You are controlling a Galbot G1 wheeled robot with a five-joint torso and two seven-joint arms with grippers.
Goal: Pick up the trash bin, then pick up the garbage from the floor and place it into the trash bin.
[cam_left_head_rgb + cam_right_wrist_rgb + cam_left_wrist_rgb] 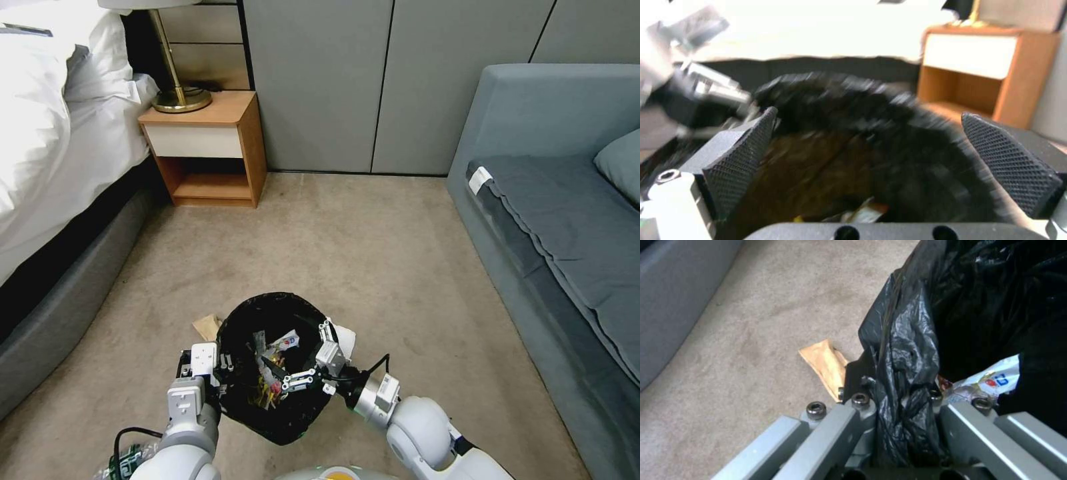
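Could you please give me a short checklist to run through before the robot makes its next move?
1. Left gripper clamped on the trash bin rim: ok.
2. Right gripper open over the bin mouth: ok.
3. Right gripper holds nothing: ok.
4. Wrappers inside the bin: ok.
5. Floor free of garbage: not ok, brown cardboard scrap lies beside the bin.
6. White tissue off the floor: not ok.
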